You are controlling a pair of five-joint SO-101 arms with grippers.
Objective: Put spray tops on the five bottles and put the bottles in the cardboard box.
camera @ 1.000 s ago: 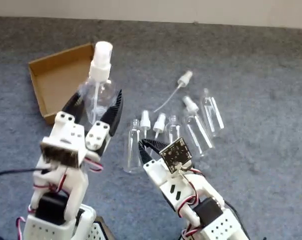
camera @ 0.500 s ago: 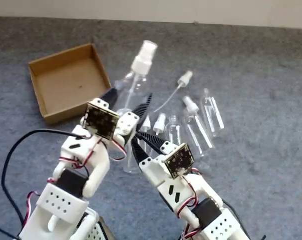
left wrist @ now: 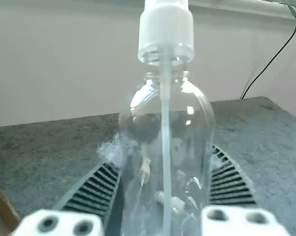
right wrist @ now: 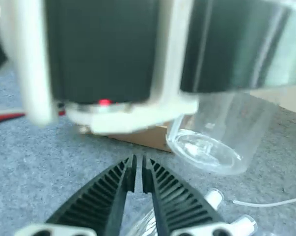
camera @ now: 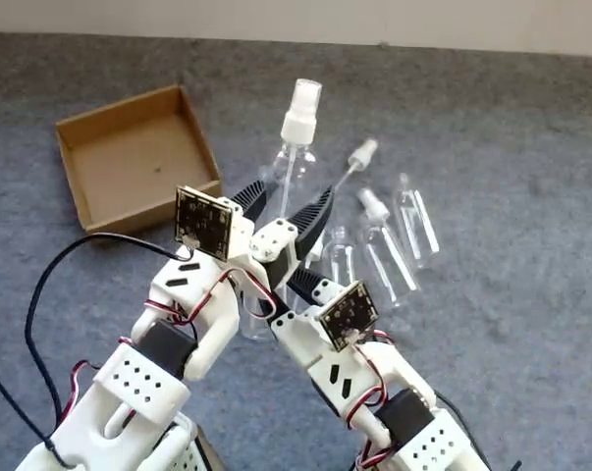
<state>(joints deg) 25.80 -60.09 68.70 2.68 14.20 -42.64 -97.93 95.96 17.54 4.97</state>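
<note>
Pinches a clear bottle (camera: 294,165) with the left gripper (camera: 284,208), one black finger pressed on each side of the round body. Holds it up above the grey carpet (camera: 511,147), standing straight. Has a white spray top (camera: 302,110) on its neck, with a thin tube going down inside.

At 9 o'clock from the held bottle, and apart from it, lies the open cardboard box (camera: 76,186). At 2 o'clock, near it, lies a loose spray top (camera: 362,152) with its long tube trailing on the carpet. At 4 o'clock lie the other bottles (camera: 389,257), side by side on the carpet, one of them with a white top on.

At 6 o'clock from the left gripper, low down, sits the right gripper (right wrist: 138,173). Fingers pressed almost together, just a thin gap, with nothing between them.
</note>
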